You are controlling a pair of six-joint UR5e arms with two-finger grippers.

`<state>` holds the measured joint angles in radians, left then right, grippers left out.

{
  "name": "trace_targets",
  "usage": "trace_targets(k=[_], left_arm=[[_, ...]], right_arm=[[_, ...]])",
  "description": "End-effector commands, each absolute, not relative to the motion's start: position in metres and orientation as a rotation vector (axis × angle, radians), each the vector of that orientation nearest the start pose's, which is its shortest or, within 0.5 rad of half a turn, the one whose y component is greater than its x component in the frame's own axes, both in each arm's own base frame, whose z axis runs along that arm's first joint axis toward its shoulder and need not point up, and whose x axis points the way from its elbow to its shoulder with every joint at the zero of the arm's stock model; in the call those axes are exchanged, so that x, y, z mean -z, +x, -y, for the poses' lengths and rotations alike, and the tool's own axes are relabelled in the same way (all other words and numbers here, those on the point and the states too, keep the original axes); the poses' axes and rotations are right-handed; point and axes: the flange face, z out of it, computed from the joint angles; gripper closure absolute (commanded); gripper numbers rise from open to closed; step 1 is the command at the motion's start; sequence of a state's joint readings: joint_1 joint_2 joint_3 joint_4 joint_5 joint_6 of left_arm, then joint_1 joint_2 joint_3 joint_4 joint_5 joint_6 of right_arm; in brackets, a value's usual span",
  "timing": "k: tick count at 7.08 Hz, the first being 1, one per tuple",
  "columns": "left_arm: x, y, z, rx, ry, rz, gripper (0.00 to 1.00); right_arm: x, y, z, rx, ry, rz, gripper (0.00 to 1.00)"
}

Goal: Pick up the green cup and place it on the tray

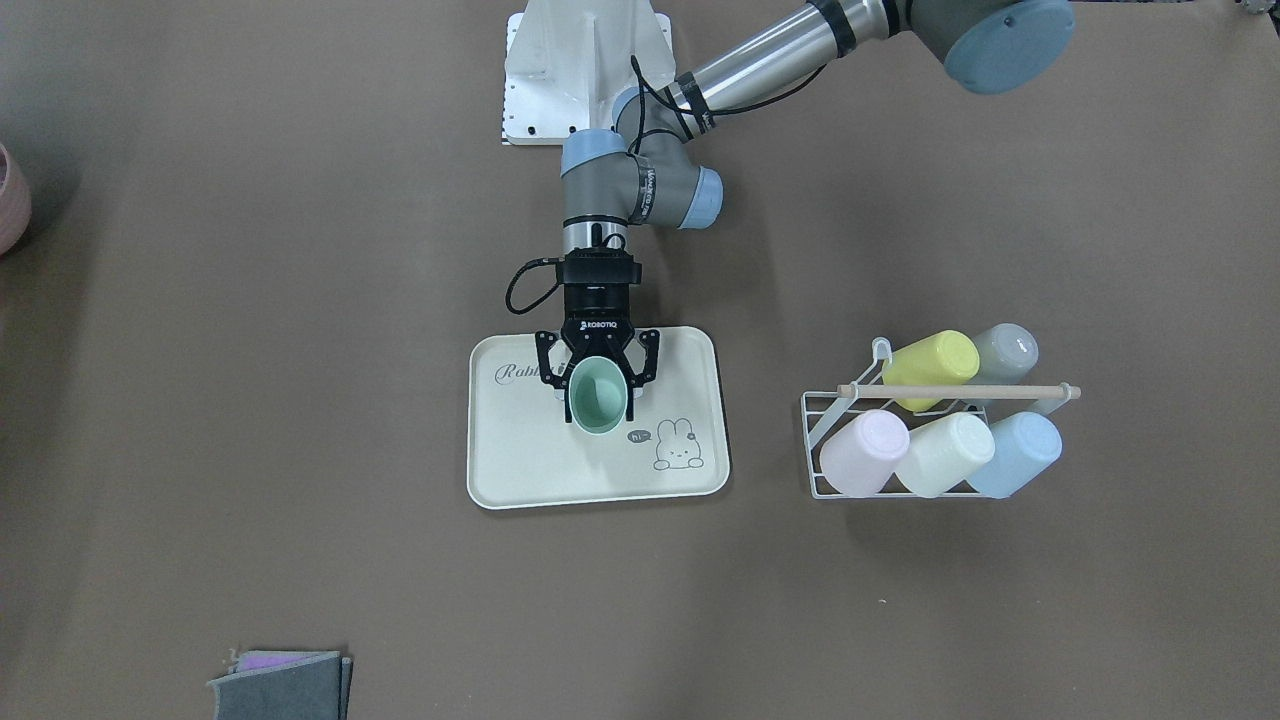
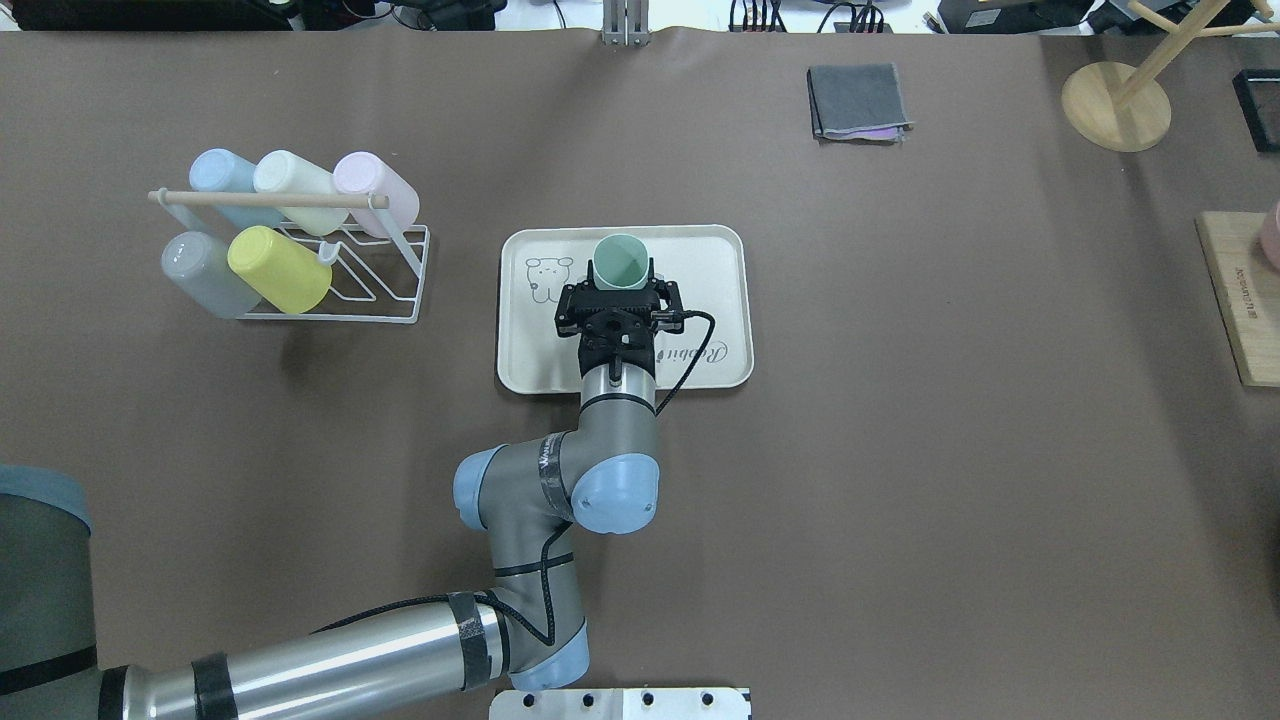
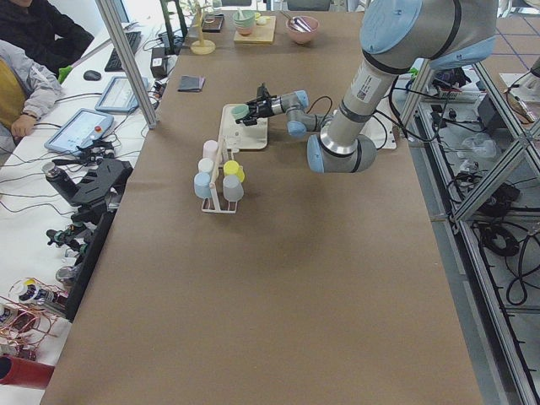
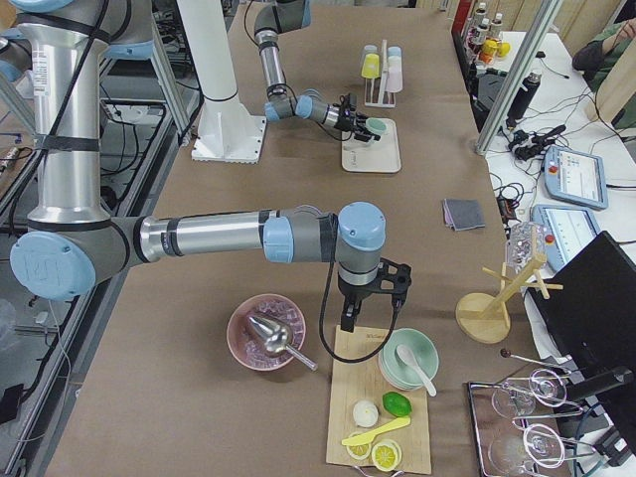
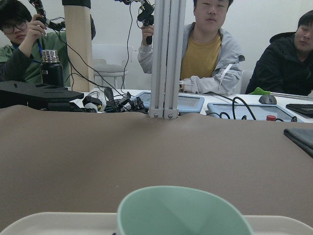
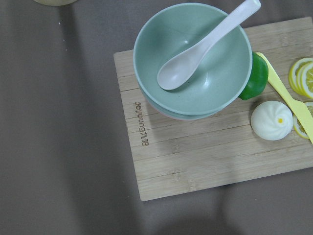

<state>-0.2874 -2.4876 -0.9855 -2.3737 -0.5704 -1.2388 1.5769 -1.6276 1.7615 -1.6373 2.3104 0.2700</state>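
Observation:
The green cup (image 1: pixel 600 397) stands upright over the middle of the cream tray (image 1: pixel 520 470) with the rabbit drawing. My left gripper (image 1: pixel 598 388) reaches in level from the robot's side, and its fingers press the cup's two sides. The overhead view shows the same: the cup (image 2: pixel 622 262), the gripper (image 2: pixel 622 283) and the tray (image 2: pixel 720 260). The cup's rim (image 5: pixel 181 210) fills the bottom of the left wrist view. I cannot tell whether the cup rests on the tray. My right gripper (image 4: pixel 376 303) hangs far off over a wooden board; it is open.
A white wire rack (image 2: pixel 400 300) to the tray's side holds several cups, among them a yellow-green one (image 2: pixel 278 268) and a cream one (image 2: pixel 300 185). A folded grey cloth (image 2: pixel 858 100) lies at the far side. A green bowl with a spoon (image 6: pixel 193 63) sits on the wooden board (image 6: pixel 195 161).

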Motion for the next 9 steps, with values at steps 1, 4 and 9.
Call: trace_targets(k=[1, 4, 9], left_arm=[[-0.2237, 0.7099, 0.4399, 0.521, 1.146, -0.711, 0.67], [-0.2241, 0.7107, 0.4392, 0.512, 1.133, -0.72, 0.63], [-0.2282, 0.7102, 0.4353, 0.507, 1.132, -0.721, 0.01]], right_arm=[[-0.6012, 0.069, 0.4686, -0.238, -0.034, 0.745, 0.0], [-0.6021, 0.0689, 0.4678, -0.241, -0.037, 0.744, 0.0], [-0.599, 0.0682, 0.468, -0.236, -0.032, 0.755, 0.0]])
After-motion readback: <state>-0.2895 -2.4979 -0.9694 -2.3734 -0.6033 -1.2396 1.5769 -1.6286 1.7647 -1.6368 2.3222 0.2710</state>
